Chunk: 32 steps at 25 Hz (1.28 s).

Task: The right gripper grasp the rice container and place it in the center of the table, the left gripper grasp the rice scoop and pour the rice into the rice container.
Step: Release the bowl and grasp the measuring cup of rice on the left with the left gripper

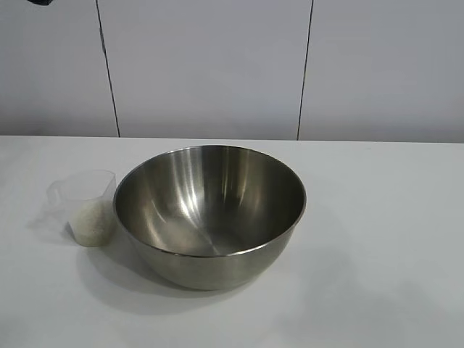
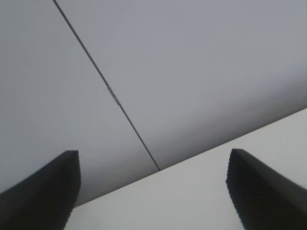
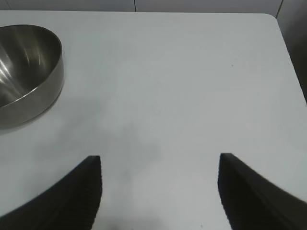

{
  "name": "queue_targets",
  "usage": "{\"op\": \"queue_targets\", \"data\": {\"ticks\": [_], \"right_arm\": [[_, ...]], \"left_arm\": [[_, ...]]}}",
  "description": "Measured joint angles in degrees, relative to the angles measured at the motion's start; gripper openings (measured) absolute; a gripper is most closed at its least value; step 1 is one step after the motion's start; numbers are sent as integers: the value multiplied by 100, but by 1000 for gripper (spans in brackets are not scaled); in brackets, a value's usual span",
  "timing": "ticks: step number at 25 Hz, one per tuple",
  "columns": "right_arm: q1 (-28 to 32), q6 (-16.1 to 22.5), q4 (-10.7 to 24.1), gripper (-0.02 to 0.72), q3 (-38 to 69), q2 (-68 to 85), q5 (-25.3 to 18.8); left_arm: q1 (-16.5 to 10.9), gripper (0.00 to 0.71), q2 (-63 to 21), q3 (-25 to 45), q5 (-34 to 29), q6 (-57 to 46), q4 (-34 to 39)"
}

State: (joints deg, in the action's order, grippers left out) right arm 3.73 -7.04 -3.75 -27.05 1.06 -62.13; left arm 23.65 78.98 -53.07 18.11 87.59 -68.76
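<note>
Steel rice container [image 1: 209, 214] sits mid-worktop ready for pouring, ahead and aside of the open, empty right tool [image 3: 159, 191]; rice scoop [image 1: 88, 209] touches it; left tool [image 2: 152, 191] gapes empty toward the wall.

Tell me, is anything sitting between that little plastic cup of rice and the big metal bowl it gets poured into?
Nothing visible does. The rice scoop stands upright on the table right beside the rice container, at the bowl's left rim, with its rice inside. The bowl's mouth is open and uncovered.
</note>
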Motion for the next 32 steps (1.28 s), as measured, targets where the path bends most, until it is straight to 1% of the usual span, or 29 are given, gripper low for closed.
{"op": "queue_targets", "data": {"ticks": [2,3,5,7,10,14,16,19,21,23,25,27,29,31,32], "right_arm": [[0,0,0,465,0,0,0],[0,0,0,463,0,0,0],[0,0,2,463,0,0,0],[0,0,7,463,0,0,0],[0,0,7,463,0,0,0],[0,21,7,463,0,0,0],[0,25,7,463,0,0,0],[0,37,7,463,0,0,0],[0,37,7,463,0,0,0],[0,37,7,463,0,0,0],[0,37,7,463,0,0,0],[0,37,7,463,0,0,0],[0,37,7,463,0,0,0],[0,37,7,463,0,0,0],[0,37,7,463,0,0,0]], "left_arm": [[0,587,0,0,80,-69,-18],[0,571,0,12,106,-275,-19],[0,548,0,33,139,-946,4],[0,538,1,33,158,-1619,273],[0,533,1,45,106,-2456,1110],[0,531,1,276,179,-3768,2592],[0,531,6,514,433,-4752,3420],[-64,531,6,956,1155,-6388,4731],[-267,531,6,1297,1796,-7555,5641],[-602,531,6,1692,2485,-8759,6497],[-1082,531,6,2059,2935,-9533,7105],[-1522,531,6,2430,3192,-9952,7666],[-1892,531,25,2747,3335,-10086,8130],[-2104,531,153,3076,3651,-10108,8528],[-2168,531,282,3215,3843,-10108,8629]]}}
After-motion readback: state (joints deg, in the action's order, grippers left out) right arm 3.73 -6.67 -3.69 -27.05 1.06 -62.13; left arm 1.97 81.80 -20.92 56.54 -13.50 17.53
